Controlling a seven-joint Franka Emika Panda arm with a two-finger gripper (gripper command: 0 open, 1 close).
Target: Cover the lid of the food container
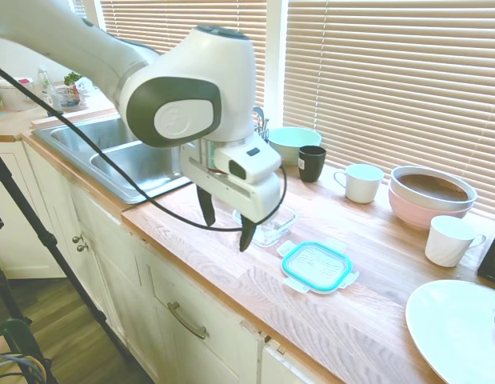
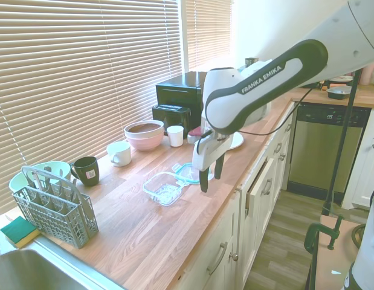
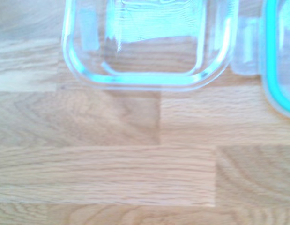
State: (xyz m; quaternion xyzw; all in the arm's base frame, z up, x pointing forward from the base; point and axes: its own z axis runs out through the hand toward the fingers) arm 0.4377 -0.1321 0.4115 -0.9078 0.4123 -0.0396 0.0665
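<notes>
The food container (image 1: 279,225) is a clear, shallow rounded square on the wooden counter, partly hidden behind my gripper in the first exterior view. It also shows in the second exterior view as the container (image 2: 164,188). Beside it lies the teal-rimmed lid (image 1: 315,266), flat on the counter and apart from the container. My gripper (image 1: 226,222) hangs open and empty above the counter's front edge, just in front of the container. In the wrist view the container's rim (image 3: 135,80) and a corner of the lid (image 3: 278,70) appear over bare wood.
Behind stand a mint-green bowl (image 1: 293,142), black mug (image 1: 312,162), white mug (image 1: 362,182), pink bowl (image 1: 431,200) and white cup (image 1: 450,240). A white plate (image 1: 455,328) lies at the right. The sink (image 1: 123,156) and cutlery basket (image 2: 54,205) are to the left of the container.
</notes>
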